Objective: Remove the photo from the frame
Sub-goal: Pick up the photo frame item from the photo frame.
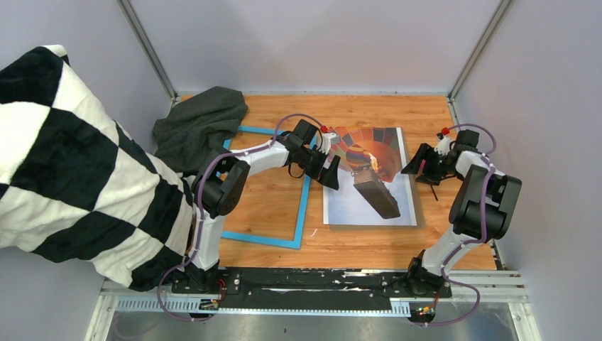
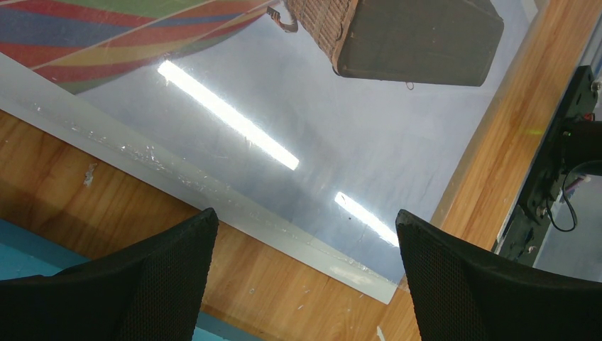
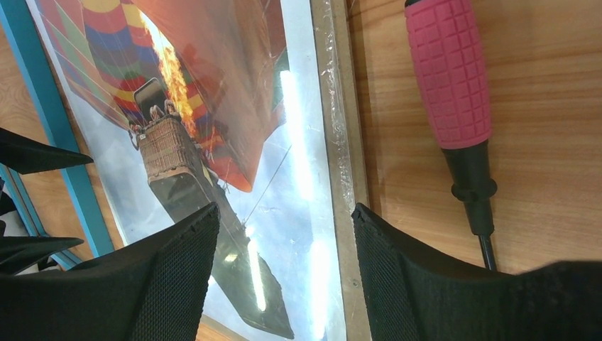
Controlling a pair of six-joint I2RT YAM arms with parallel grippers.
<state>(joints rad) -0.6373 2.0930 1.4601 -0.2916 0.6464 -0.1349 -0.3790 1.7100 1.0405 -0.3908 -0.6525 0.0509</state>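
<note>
The photo (image 1: 369,206), a hot-air balloon print with a glossy surface, lies flat on the wooden table, outside the frame. The blue frame (image 1: 302,206) lies flat just left of it, with bare table showing inside it. My left gripper (image 1: 331,175) hovers over the photo's left edge, its jaws wide open and empty. In the left wrist view that gripper (image 2: 305,227) spans the photo (image 2: 355,142) near its corner. My right gripper (image 1: 417,165) is at the photo's right edge. It is open and empty (image 3: 284,213) above the photo (image 3: 213,106) and a thin brown board edge (image 3: 339,142).
A pink-handled screwdriver (image 3: 447,78) lies on the table just right of the photo. A grey cloth (image 1: 202,124) is bunched at the back left, over the frame's far corner. A black-and-white checkered fabric (image 1: 71,163) reaches in from the left. Walls enclose the table.
</note>
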